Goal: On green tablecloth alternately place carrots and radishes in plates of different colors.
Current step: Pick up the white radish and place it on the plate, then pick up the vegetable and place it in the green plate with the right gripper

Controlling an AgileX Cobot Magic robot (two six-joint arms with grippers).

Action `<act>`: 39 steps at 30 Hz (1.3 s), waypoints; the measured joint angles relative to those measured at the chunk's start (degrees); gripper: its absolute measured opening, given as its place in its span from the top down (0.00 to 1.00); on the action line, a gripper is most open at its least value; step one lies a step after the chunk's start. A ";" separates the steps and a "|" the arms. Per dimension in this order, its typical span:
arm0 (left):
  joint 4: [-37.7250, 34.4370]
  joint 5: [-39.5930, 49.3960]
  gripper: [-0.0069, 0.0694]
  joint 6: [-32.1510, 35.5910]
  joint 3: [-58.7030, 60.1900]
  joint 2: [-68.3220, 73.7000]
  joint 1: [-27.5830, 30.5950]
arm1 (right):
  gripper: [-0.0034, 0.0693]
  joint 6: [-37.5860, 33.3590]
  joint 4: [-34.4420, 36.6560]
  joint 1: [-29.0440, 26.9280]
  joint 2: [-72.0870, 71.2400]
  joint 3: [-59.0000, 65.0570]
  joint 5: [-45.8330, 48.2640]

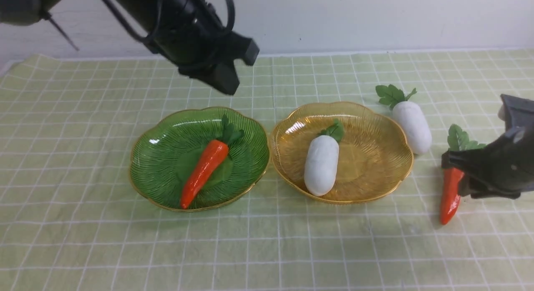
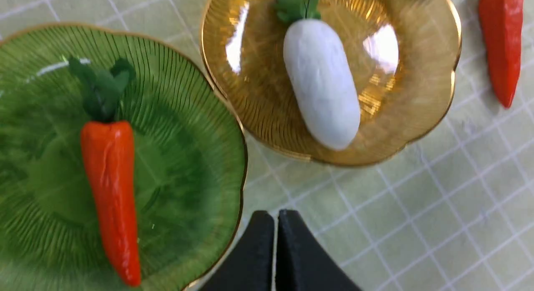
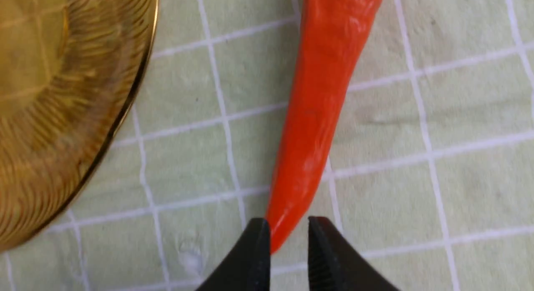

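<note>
One carrot [image 1: 204, 172] lies in the green plate [image 1: 158, 157], its leaves toward the wall. A white radish [image 1: 321, 165] rests in the amber plate [image 1: 375, 174]. On the green tablecloth [image 1: 267, 249], right of the amber plate, lie a second radish [image 1: 413, 126] and a second carrot [image 1: 450, 199]. My right gripper [image 1: 457, 176] hangs over that carrot. In the right wrist view the gripper [image 3: 288, 230] stands narrowly open, with the carrot's [image 3: 321, 94] tip showing in the gap. My left gripper [image 1: 227, 82] is raised behind the green plate, shut and empty [image 2: 275, 220].
The pale wall [image 1: 375, 19] runs along the table's far edge. The two plates nearly touch at their rims. Bare cloth stretches along the front and the left side.
</note>
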 joint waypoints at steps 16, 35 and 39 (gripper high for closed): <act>7.17 0.00 0.92 -5.19 21.35 -10.89 0.00 | 0.49 18.87 -10.71 0.00 16.99 -8.37 -4.09; 14.66 -0.06 0.91 -5.69 21.35 -10.89 1.18 | 0.64 -4.21 7.25 9.30 1.74 -19.01 4.72; 15.55 -0.12 0.91 -6.03 21.35 -10.94 6.89 | 0.64 -9.84 15.87 17.73 5.51 -23.55 2.66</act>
